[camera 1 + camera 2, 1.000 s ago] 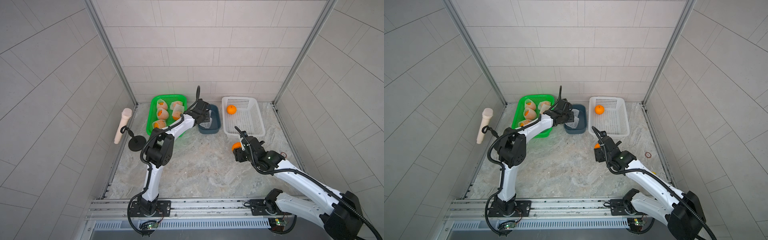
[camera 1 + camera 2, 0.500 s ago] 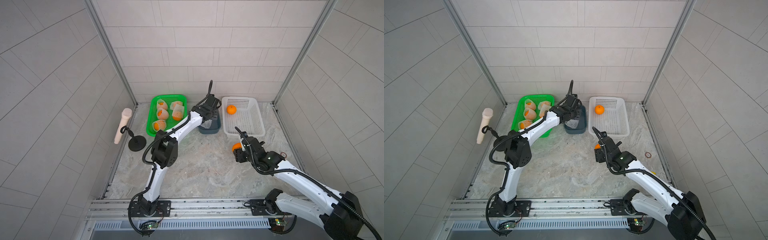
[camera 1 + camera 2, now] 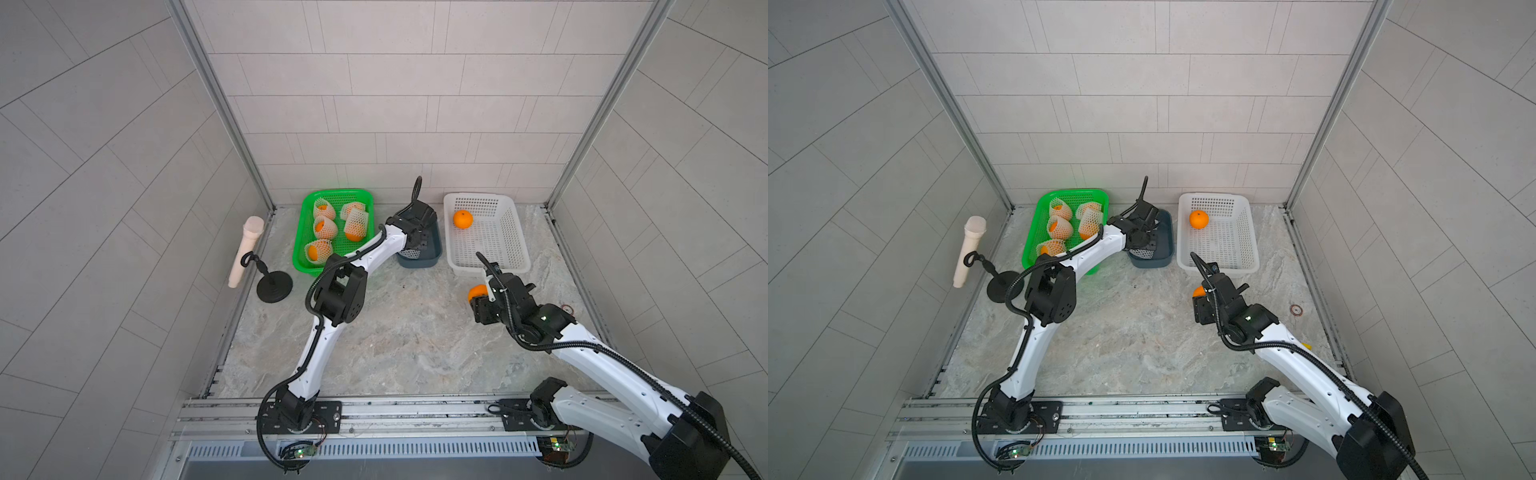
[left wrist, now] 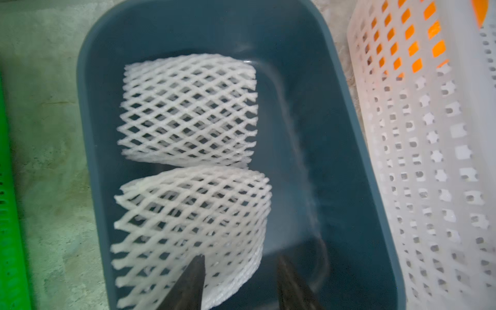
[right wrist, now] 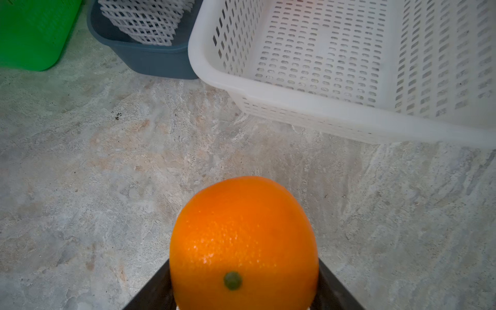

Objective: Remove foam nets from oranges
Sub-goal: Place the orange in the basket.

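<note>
Jaws of the left gripper [image 4: 240, 257] stand apart above the dark blue-grey plastic tub [image 4: 335, 139], clamping nothing, with two empty white foam mesh nets [image 4: 188, 112] lying inside it (one finger overlaps the nearer net [image 4: 188, 214] in the left wrist view). The right gripper [image 5: 244, 268] squeezes a bare round orange [image 5: 243, 228] above the marbled tabletop [image 5: 107, 174], near the white perforated plastic basket [image 3: 513, 232] holding another bare orange [image 3: 462, 219]. Five oranges in foam nets [image 3: 324, 226] sit in the green plastic basket [image 3: 337, 195].

Left to right at the back: tray [image 3: 300, 249] of netted oranges [image 3: 324, 226], bin [image 3: 419, 262] holding two nets [image 4: 188, 112], basket [image 3: 513, 237] holding one orange [image 3: 462, 219].
</note>
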`<state>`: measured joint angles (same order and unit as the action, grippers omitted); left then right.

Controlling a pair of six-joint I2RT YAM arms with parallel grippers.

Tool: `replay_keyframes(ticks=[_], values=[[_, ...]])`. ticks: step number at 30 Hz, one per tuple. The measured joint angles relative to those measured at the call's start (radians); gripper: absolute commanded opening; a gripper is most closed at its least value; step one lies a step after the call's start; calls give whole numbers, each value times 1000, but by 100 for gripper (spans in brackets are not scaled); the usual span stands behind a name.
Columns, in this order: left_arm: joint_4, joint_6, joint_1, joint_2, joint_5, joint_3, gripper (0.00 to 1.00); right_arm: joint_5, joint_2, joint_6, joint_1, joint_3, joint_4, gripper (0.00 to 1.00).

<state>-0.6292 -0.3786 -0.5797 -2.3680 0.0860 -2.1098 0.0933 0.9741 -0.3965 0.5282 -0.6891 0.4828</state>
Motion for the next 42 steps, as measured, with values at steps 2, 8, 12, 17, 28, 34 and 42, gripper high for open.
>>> replay_keyframes(ticks=[2, 8, 12, 17, 28, 34, 42], values=[[2, -8, 8, -5, -6, -4, 46, -1, 0, 0, -3, 0, 0, 70], [16, -21, 26, -48, -19, -20, 45, -5, 0, 0, -9, 0, 0, 70], [21, -32, 34, -90, -36, -27, 45, -6, 0, 0, -14, 0, 0, 70], [32, -37, 37, -125, -53, -33, 45, -9, 0, 1, -20, 0, 0, 70], [54, -43, 40, -131, -100, -51, 48, -17, 2, 4, -28, 0, 0, 70], [56, -45, 39, -124, -117, -51, 52, -23, 2, 8, -55, 0, 0, 70], [59, -46, 27, -3, -117, 2, 55, -43, 21, 32, -111, -16, 2, 70]])
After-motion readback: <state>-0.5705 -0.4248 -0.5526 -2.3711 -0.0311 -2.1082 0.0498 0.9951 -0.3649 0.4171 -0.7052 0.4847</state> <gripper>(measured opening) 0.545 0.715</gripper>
